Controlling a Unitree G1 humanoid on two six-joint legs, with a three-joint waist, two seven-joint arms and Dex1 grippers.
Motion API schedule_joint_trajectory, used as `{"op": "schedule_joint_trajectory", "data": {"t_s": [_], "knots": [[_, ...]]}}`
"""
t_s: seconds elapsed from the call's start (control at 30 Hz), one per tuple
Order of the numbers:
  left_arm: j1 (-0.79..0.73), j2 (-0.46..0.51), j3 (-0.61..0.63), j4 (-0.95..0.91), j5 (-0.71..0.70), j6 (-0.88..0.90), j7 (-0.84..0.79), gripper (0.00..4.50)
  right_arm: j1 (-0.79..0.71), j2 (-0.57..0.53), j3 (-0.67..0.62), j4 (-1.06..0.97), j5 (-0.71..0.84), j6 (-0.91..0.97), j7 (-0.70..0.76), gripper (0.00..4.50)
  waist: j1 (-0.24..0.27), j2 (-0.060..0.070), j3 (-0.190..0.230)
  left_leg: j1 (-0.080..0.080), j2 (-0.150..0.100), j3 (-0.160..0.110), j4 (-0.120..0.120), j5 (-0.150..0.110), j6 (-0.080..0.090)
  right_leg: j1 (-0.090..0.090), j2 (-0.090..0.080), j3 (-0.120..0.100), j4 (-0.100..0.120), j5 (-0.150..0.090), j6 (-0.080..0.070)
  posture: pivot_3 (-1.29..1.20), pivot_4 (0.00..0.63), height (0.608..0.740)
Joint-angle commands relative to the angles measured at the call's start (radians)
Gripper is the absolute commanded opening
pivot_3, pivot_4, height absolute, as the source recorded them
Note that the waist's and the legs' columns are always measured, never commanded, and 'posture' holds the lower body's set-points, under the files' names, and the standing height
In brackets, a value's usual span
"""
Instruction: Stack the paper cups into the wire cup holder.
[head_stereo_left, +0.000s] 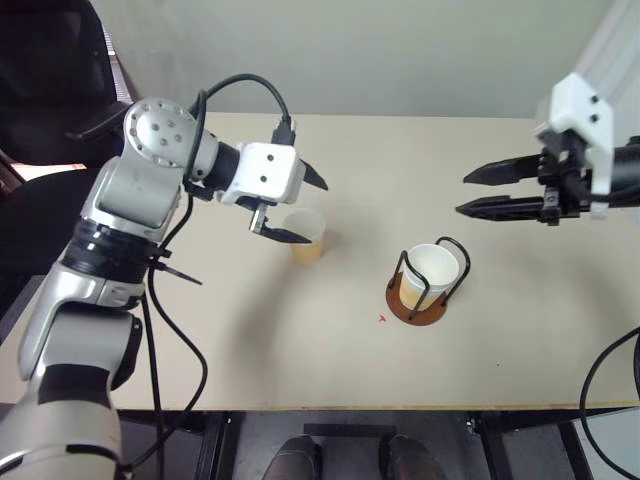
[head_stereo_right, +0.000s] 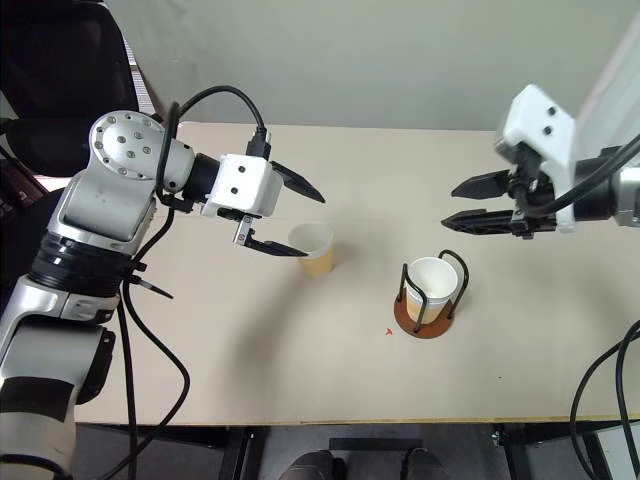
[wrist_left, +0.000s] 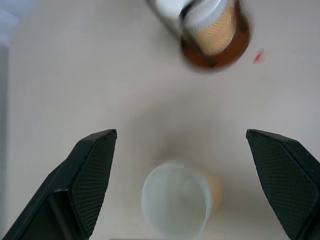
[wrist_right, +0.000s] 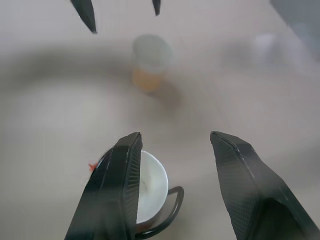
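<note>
One paper cup (head_stereo_right: 316, 249) stands upright, mouth up, on the beige surface (head_stereo_right: 250, 340), between the spread fingers of the left end effector (head_stereo_right: 292, 216); another cup (head_stereo_right: 432, 287) sits upright in the wire cup holder (head_stereo_right: 428, 305), tilted a bit, right end effector (head_stereo_right: 464, 203) apart above it; no writing readable

— Where's the loose paper cup (head_stereo_right: 313, 248)?
— Upright on the table, tan with a white rim, right under the left claw (head_stereo_right: 285, 213), between its spread fingers, touching neither.
— And the holder (head_stereo_right: 428, 303)?
— Brown disc base, black wire loops, a cup (head_stereo_right: 432, 285) standing inside; below the right claw (head_stereo_right: 462, 203), apart from it.
</note>
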Motion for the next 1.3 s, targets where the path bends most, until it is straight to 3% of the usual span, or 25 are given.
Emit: {"op": "schedule_joint_trajectory", "data": {"t_s": [0.03,0.33,0.93,1.07,1.3], "knots": [[0.016,0.008,-0.023,-0.044,0.113,0.029,0.06,4.47,0.008,-0.015,-0.094,-0.026,0.076,0.003,-0.015,2.23,0.0,0.0,0.0,0.0,0.0,0.0,0.0,0.0,0.0,0.0,0.0,0.0,0.0,0.0,0.0,0.0,0.15,0.74],[-0.002,-0.049,-0.09,0.042,0.288,-0.033,0.143,4.47,0.037,-0.049,-0.095,-0.032,0.173,0.004,-0.031,2.23,0.001,0.0,0.0,0.0,0.0,0.0,0.0,0.0,-0.001,0.0,0.0,0.0,0.001,0.0,0.0,0.0,0.15,0.74],[-0.005,-0.135,-0.138,0.236,0.398,-0.159,0.177,4.47,0.077,-0.104,-0.096,-0.026,0.251,-0.014,-0.058,2.23,0.003,0.0,0.0,0.0,0.0,0.0,0.0,0.0,-0.001,-0.001,0.0,0.0,0.001,0.0,0.0,0.0,0.15,0.74],[-0.026,-0.155,-0.156,0.318,0.424,-0.239,0.2,3.57,0.091,-0.105,-0.1,-0.029,0.255,-0.028,-0.065,2.27,0.003,0.0,0.0,0.0,0.0,0.0,0.0,0.0,-0.001,-0.001,0.0,0.0,0.001,0.0,0.0,0.0,0.15,0.74],[-0.062,-0.178,-0.152,0.401,0.395,-0.331,0.146,1.08,0.118,-0.108,-0.121,-0.041,0.279,-0.026,-0.085,2.27,0.004,0.0,0.0,-0.001,0.0,0.0,0.0,0.0,-0.001,-0.001,0.0,0.0,0.001,0.0,0.0,0.0,0.15,0.74]]}}
